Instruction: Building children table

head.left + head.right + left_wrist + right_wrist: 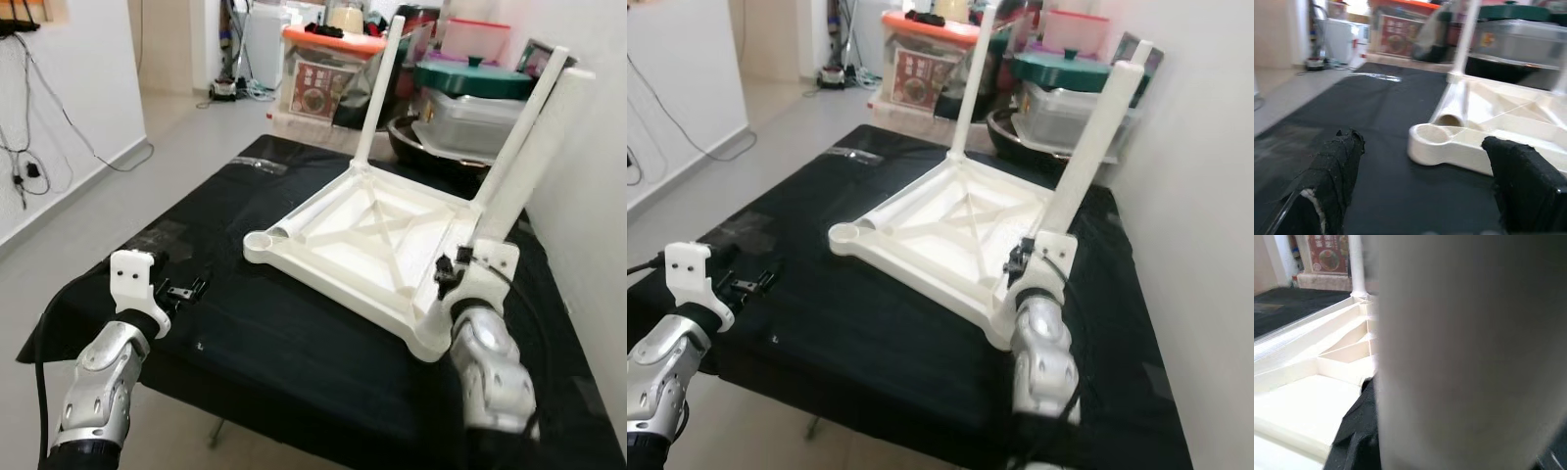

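Steadying the white plastic leg point(524, 137) in the upturned white plastic tabletop point(367, 245), the right gripper point(1036, 257) is grasping it at the tabletop's right corner; the left gripper point(1425, 191) is hovering released.

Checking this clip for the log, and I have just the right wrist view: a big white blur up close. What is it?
Observer: A white table leg, leaning, with its lower end at the right side of the upturned tabletop. The right gripper is at that end.
Operator: Are other legs in yet?
Observer: An upright leg stands in the far corner, and a loose leg lies inside the tabletop.
Operator: And the left arm?
Observer: The left gripper hovers open over the black cloth, near an empty corner socket.
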Motion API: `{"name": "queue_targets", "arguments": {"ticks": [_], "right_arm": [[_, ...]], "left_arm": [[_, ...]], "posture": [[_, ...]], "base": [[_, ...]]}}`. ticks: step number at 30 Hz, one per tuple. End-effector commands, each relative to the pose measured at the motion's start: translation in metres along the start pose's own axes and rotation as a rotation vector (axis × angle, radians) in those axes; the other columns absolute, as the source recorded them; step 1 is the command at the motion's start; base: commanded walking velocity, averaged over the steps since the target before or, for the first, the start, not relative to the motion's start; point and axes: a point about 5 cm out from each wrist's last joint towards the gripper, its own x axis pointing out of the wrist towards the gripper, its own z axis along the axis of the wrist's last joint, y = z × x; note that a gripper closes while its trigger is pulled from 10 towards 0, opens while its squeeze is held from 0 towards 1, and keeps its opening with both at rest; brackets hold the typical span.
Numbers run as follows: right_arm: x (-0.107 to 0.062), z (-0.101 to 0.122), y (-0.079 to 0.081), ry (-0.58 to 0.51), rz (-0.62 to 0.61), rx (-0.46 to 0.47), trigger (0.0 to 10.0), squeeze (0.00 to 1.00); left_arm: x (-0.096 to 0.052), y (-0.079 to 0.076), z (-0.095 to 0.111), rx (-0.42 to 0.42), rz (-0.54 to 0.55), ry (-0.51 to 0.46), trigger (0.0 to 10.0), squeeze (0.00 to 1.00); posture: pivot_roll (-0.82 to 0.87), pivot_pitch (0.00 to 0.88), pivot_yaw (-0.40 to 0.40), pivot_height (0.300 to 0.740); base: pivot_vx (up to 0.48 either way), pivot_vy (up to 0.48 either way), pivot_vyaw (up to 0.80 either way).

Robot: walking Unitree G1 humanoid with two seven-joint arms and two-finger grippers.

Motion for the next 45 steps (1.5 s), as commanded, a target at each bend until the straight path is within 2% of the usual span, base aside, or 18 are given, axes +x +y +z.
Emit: {"name": "queue_targets", "arguments": {"ticks": [1,2,5,6,7,11,13,17,22,23,24,26,27,28,32,36,41,45], "right_arm": [[-0.012,-0.011,0.021,0.035,0.299,0.011,10.0,0.68],[-0.012,-0.008,0.024,0.018,0.372,0.06,10.0,1.0],[-0.009,-0.003,0.03,0.009,0.478,0.118,10.0,1.0],[-0.004,0.002,0.029,0.004,0.475,0.101,10.0,0.8],[-0.001,0.009,0.03,-0.018,0.544,0.093,10.0,0.0],[-0.001,0.028,0.03,-0.082,0.672,0.052,10.0,0.0],[-0.01,0.044,0.035,-0.141,0.915,-0.002,10.0,0.0],[-0.014,0.049,0.037,-0.16,1.021,-0.024,10.0,0.0],[-0.024,0.041,0.061,-0.137,1.391,-0.133,10.0,0.0],[-0.018,0.033,0.073,-0.106,1.382,-0.185,7.6,0.0],[-0.007,0.026,0.085,-0.092,1.308,-0.222,2.5,0.0],[-0.001,0.021,0.092,-0.088,1.252,-0.25,2.5,0.0],[0.009,0.018,0.097,-0.05,1.158,-0.236,0.0,0.0],[0.009,0.018,0.097,-0.05,1.158,-0.236,0.0,0.0],[0.039,0.011,0.084,0.065,0.741,-0.17,0.0,0.0],[0.051,0.005,0.04,0.096,0.319,-0.081,0.0,0.0],[0.033,-0.009,-0.011,0.134,-0.094,-0.051,0.0,0.0],[0.019,-0.015,-0.021,0.154,-0.179,-0.067,0.0,0.0]], "left_arm": [[0.002,-0.004,0.001,-0.007,-0.018,-0.001,10.0,0.0],[0.002,-0.005,0.001,-0.008,-0.018,-0.002,10.0,0.0],[0.003,-0.005,0.001,-0.01,-0.019,-0.004,10.0,0.0],[0.003,-0.005,0.001,-0.011,-0.019,-0.004,10.0,0.0],[0.003,-0.005,0.001,-0.011,-0.019,-0.005,10.0,0.0],[0.003,-0.006,0.0,-0.011,-0.018,-0.006,10.0,0.0],[0.004,-0.006,0.0,-0.012,-0.019,-0.007,10.0,0.0],[0.005,-0.006,0.0,-0.013,-0.019,-0.007,10.0,0.0],[0.006,-0.008,0.0,-0.014,-0.018,-0.01,10.0,0.0],[0.006,-0.008,-0.001,-0.013,-0.016,-0.011,10.0,0.0],[0.006,-0.008,-0.001,-0.012,-0.012,-0.011,10.0,0.0],[0.006,-0.008,-0.001,-0.011,-0.01,-0.011,10.0,0.0],[0.005,-0.008,-0.002,-0.011,-0.008,-0.011,10.0,0.0],[0.005,-0.008,-0.002,-0.011,-0.008,-0.011,10.0,0.0],[0.004,-0.007,-0.002,-0.013,-0.007,-0.01,10.0,0.0],[0.005,-0.008,-0.001,-0.014,-0.012,-0.011,10.0,0.0],[0.004,-0.007,0.0,-0.018,-0.013,-0.013,10.0,0.0],[0.004,-0.007,0.0,-0.019,-0.012,-0.014,10.0,0.0]], "posture": [[0.06,0.0,-0.141,0.74],[0.06,0.0,-0.142,0.74],[0.06,0.0,-0.144,0.74],[0.06,0.0,-0.145,0.74],[0.06,0.0,-0.145,0.74],[0.07,0.0,-0.15,0.74],[0.07,0.0,-0.155,0.74],[0.07,0.0,-0.157,0.74],[0.09,0.0,-0.169,0.74],[0.11,0.0,-0.181,0.74],[0.12,0.0,-0.188,0.74],[0.12,0.0,-0.188,0.74],[0.12,0.0,-0.19,0.74],[0.12,0.0,-0.19,0.74],[0.11,0.0,-0.179,0.74],[0.1,0.0,-0.174,0.74],[0.08,0.0,-0.163,0.74],[0.07,0.0,-0.157,0.74]], "base": [[0.0,0.0,0.0],[0.0,0.0,0.0],[0.0,0.0,0.0],[0.0,0.0,0.0],[0.0,0.0,0.0],[0.0,0.0,0.0],[0.0,0.0,0.0],[0.0,0.0,0.0],[0.0,0.0,0.0],[0.0,0.0,0.0],[0.0,0.0,0.0],[0.0,0.0,0.0],[0.0,0.0,0.0],[0.0,0.0,0.0],[0.0,0.0,0.0],[0.0,0.0,0.0],[0.0,0.0,0.0],[0.0,0.0,0.0]]}}
